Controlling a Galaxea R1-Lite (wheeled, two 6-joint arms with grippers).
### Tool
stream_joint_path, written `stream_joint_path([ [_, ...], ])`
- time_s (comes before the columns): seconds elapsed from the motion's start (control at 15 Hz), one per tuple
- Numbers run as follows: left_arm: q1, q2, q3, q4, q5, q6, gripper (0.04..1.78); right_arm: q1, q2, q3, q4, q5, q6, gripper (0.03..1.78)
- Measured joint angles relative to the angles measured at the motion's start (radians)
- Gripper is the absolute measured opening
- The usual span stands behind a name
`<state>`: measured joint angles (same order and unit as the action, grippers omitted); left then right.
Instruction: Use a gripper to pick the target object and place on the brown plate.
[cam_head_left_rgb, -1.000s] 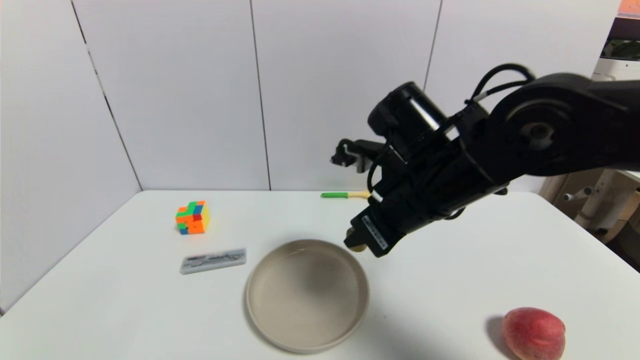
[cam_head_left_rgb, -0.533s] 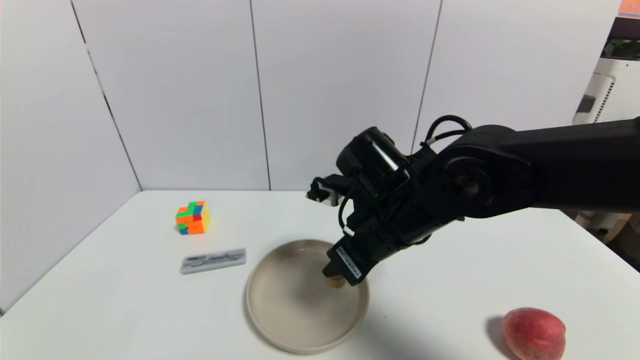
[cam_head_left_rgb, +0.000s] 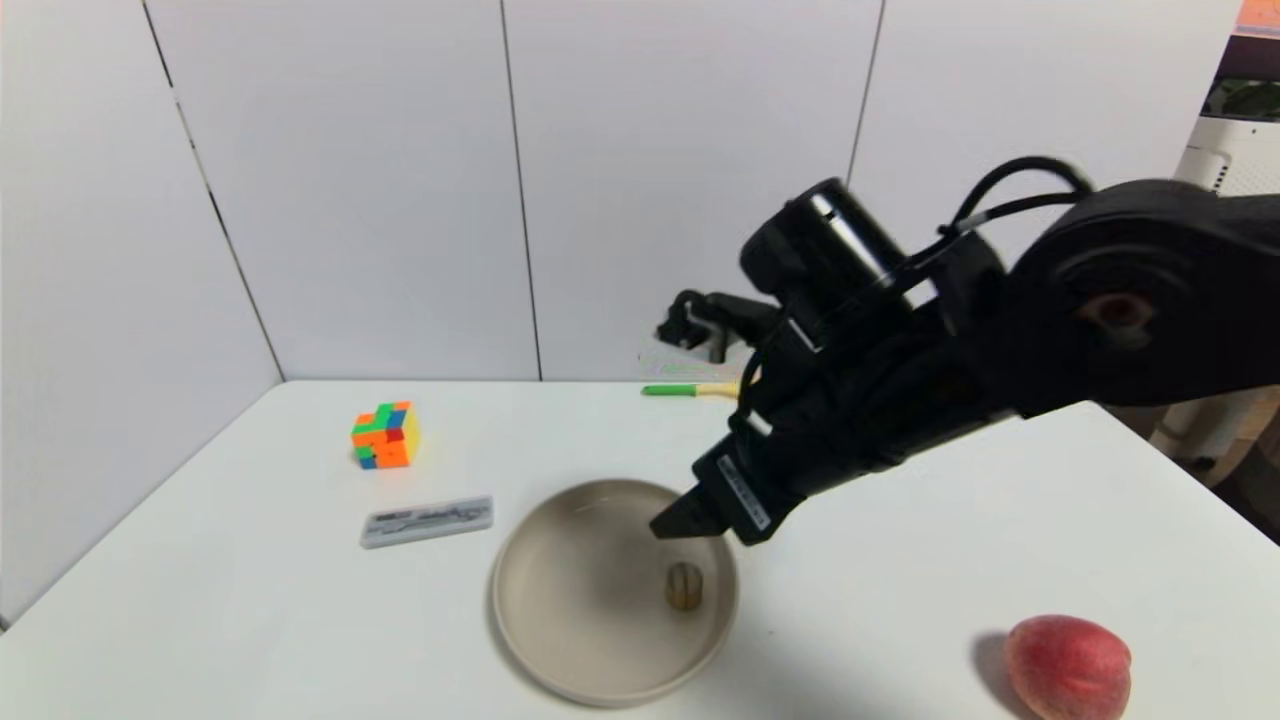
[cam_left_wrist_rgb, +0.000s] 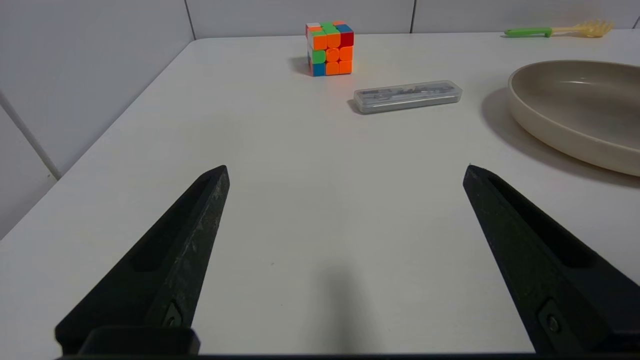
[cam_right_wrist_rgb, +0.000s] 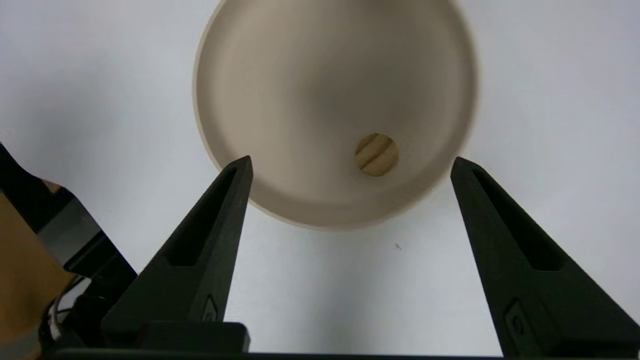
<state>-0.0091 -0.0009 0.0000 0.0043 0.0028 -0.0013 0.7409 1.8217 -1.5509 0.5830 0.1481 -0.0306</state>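
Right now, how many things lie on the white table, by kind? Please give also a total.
Plate: 1, the brown plate
Cork-like cylinder: 1, the target object, on that plate
Puzzle cube: 1
Clear case: 1
Green-handled tool: 1
Peach: 1
Total: 6

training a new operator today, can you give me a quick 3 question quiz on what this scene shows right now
1. True or false: the target object lies inside the brown plate.
2. Multiple choice: the right gripper is A) shut on the object, B) open above the plate, C) resting on the peach.
3. Fill in: the left gripper hangs open over the bare ____, near the cube and the clear case.

Key: 1 true; 2 B; 3 table.
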Motion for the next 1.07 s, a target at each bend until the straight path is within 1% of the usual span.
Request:
stream_joint_path([
  [0.13, 0.0, 0.0, 0.0, 0.0, 0.0, 0.0, 1.69, -0.047, -0.116, 0.072, 0.0, -0.016, 0.005, 1.46],
  [0.2, 0.0, 0.0, 0.0, 0.0, 0.0, 0.0, 1.69, -0.087, -0.193, 0.14, 0.0, -0.026, 0.004, 1.49],
  [0.27, 0.0, 0.0, 0.0, 0.0, 0.0, 0.0, 1.69, -0.142, -0.279, 0.223, -0.001, -0.036, 0.001, 1.52],
  [0.33, 0.0, 0.0, 0.0, 0.0, 0.0, 0.0, 1.69, -0.21, -0.363, 0.311, -0.003, -0.048, -0.006, 1.54],
  [0.47, 0.0, 0.0, 0.0, 0.0, 0.0, 0.0, 1.69, -0.372, -0.539, 0.509, -0.028, -0.082, -0.029, 1.58],
  [0.53, 0.0, 0.0, 0.0, 0.0, 0.0, 0.0, 1.69, -0.454, -0.636, 0.618, -0.056, -0.114, -0.04, 1.6],
  [0.6, 0.0, 0.0, 0.0, 0.0, 0.0, 0.0, 1.69, -0.516, -0.731, 0.722, -0.097, -0.151, -0.049, 1.61],
  [0.73, 0.0, 0.0, 0.0, 0.0, 0.0, 0.0, 1.69, -0.614, -0.928, 0.953, -0.222, -0.232, -0.063, 1.63],
  [0.8, 0.0, 0.0, 0.0, 0.0, 0.0, 0.0, 1.69, -0.649, -1.021, 1.067, -0.302, -0.26, -0.068, 1.64],
  [0.93, 0.0, 0.0, 0.0, 0.0, 0.0, 0.0, 1.69, -0.693, -1.197, 1.279, -0.483, -0.294, -0.077, 1.66],
  [1.0, 0.0, 0.0, 0.0, 0.0, 0.0, 0.0, 1.69, -0.707, -1.283, 1.365, -0.578, -0.302, -0.08, 1.66],
  [1.07, 0.0, 0.0, 0.0, 0.0, 0.0, 0.0, 1.69, -0.715, -1.354, 1.431, -0.651, -0.301, -0.082, 1.67],
])
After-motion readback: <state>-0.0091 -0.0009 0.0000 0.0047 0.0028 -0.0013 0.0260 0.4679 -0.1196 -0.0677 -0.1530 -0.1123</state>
